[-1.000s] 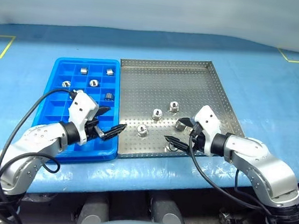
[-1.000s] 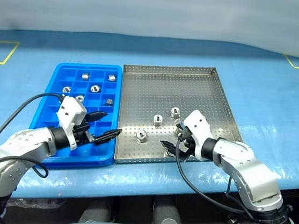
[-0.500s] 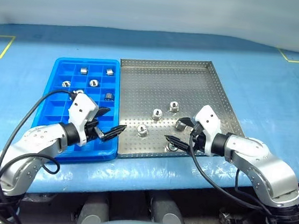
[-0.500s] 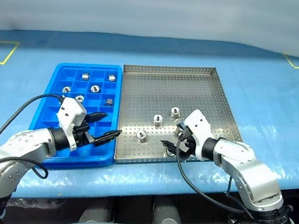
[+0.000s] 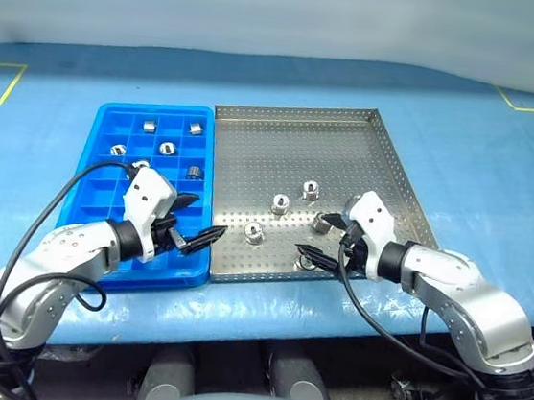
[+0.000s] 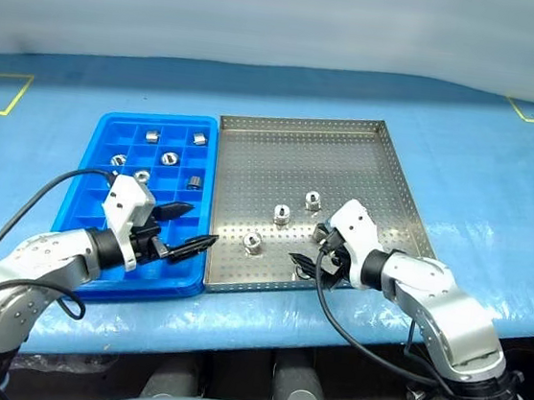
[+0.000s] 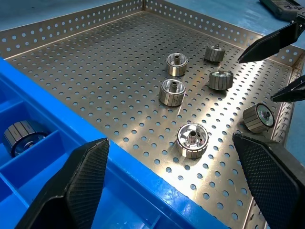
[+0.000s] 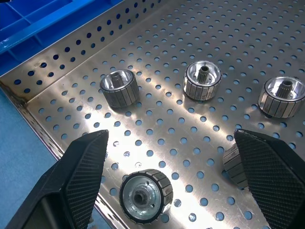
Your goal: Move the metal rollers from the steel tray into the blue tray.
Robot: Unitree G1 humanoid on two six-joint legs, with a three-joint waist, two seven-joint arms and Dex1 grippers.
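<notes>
Both my arms reach forward, elbows bent, wrists angled inward and a little down. My left gripper hangs with fingers spread wide, empty. My right gripper is the same: parted, empty.

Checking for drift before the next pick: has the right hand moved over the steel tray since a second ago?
No. The right hand still hovers open by the steel tray's near rim.
</notes>
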